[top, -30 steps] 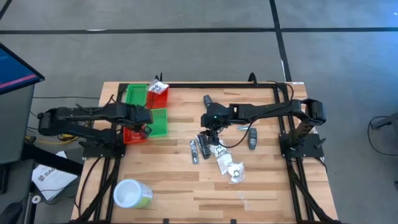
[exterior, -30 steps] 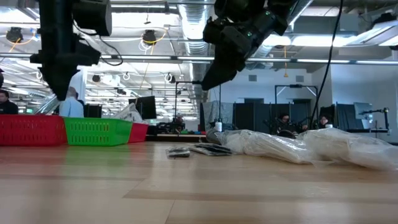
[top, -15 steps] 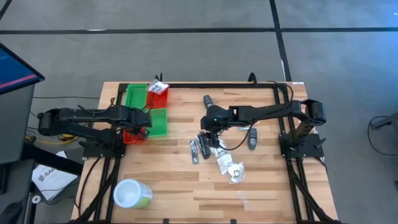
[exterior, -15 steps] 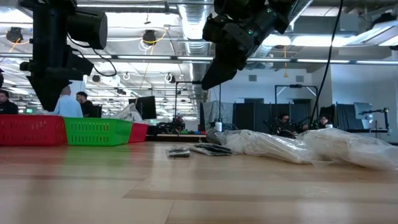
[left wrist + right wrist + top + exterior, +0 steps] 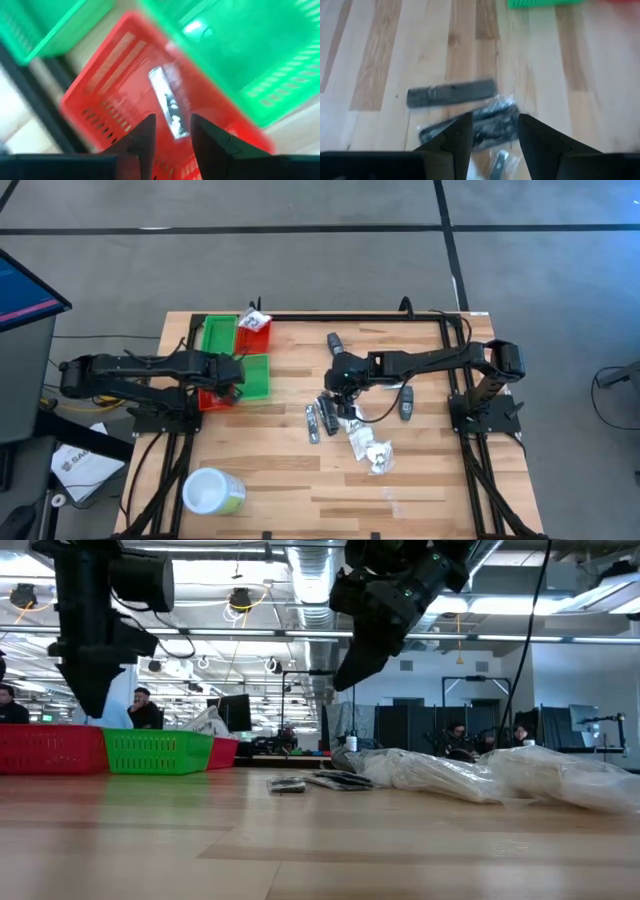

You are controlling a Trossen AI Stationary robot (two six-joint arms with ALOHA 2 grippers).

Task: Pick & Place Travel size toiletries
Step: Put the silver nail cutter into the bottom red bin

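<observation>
Travel size toiletries lie at the table's middle: a slim dark item [image 5: 451,93], a dark wrapped packet [image 5: 470,126], white crinkly packets [image 5: 368,448] and dark mini bottles [image 5: 406,402]. My right gripper [image 5: 495,120] hangs open above the dark packet and touches nothing. My left gripper [image 5: 172,132] is open over the near red bin [image 5: 105,90]. A silver-white packet with dark print [image 5: 167,102] lies flat on that bin's floor, below the fingers and apart from them.
Two green bins [image 5: 218,333] [image 5: 258,376] and a far red bin [image 5: 256,334] holding a white packet stand beside the near red bin at the left. A white-lidded green tub [image 5: 212,492] stands at the near left. A dark bottle [image 5: 333,342] lies farther back.
</observation>
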